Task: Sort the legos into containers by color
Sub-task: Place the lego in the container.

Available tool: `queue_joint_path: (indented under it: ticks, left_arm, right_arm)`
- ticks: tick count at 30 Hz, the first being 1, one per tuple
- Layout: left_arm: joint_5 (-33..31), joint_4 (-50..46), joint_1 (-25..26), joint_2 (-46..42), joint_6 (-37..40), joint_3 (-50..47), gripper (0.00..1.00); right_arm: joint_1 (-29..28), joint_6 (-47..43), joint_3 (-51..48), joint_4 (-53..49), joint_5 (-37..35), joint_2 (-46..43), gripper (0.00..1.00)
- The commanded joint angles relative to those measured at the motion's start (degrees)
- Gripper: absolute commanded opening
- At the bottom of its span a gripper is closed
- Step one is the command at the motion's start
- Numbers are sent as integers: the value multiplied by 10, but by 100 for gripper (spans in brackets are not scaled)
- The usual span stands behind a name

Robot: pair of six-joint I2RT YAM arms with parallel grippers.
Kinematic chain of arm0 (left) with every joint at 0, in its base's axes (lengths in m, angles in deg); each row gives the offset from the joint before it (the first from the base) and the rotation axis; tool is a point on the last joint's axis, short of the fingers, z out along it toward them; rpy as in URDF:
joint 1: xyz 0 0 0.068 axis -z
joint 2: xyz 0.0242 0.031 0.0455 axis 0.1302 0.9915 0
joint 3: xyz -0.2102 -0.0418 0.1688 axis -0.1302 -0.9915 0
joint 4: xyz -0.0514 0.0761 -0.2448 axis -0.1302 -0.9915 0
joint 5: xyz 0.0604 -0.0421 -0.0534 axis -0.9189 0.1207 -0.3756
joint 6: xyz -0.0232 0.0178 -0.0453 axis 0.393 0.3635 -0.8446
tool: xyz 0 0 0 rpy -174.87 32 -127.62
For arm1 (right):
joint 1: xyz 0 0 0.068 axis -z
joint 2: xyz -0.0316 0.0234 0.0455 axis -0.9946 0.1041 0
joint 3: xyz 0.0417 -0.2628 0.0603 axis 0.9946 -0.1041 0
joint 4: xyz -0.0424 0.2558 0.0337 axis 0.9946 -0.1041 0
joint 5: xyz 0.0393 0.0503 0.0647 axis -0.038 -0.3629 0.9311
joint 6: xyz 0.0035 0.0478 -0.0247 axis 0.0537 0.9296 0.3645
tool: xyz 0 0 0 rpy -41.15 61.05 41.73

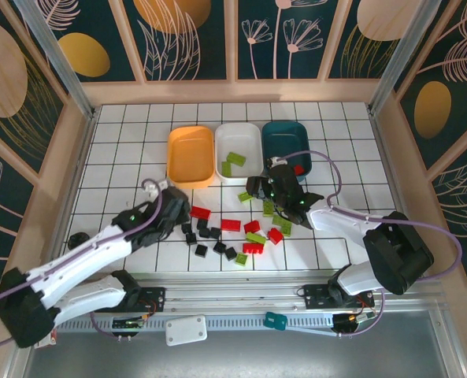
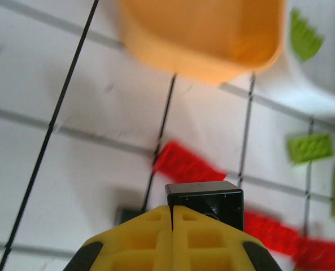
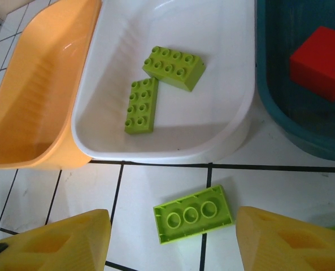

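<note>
Looking down the left wrist camera, I see my left hand (image 2: pixel 172 212) with its fingers pressed together, pinching a black brick (image 2: pixel 207 197) by one edge at the tips. It hangs above the table (image 2: pixel 71 169), near the orange tray (image 2: pixel 201 34), which is bare inside. My right hand (image 3: pixel 170 217) is spread and holds nothing. A lime brick (image 3: pixel 192 221) lies underside up on the table between its fingers, just in front of the white tray (image 3: pixel 212 130). Two lime bricks (image 3: pixel 173 68) lie touching inside that tray. Beside it the teal tray (image 3: pixel 280 113) holds a red brick (image 3: pixel 320 62). From above, loose bricks (image 1: pixel 231 225) in black, red and lime lie scattered on the table between the two hands, on the near side of the trays
</note>
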Motion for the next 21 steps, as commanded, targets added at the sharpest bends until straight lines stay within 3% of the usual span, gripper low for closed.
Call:
queue_joint_path:
  ticks: [1,6,11,17,21]
  left_arm:
    - [-33,86,-40,75,91,72,0]
    - [1,128,-117,234,129,178,0]
    - [23,133,-141,359,141,264,0]
    - [28,122,-152,427,143,320,38]
    - [32,118,-152,408,147,320,49]
  right_arm:
    - [-2,14,-17,9,-12,-20,61]
    - [-3,17,-37,3,-20,-44,61]
    - [-3,12,-46,-12,-29,-66,61]
    - [-3,14,-54,-15,-29,-84,61]
    - [-3,13,-57,-16,-30,-94,61]
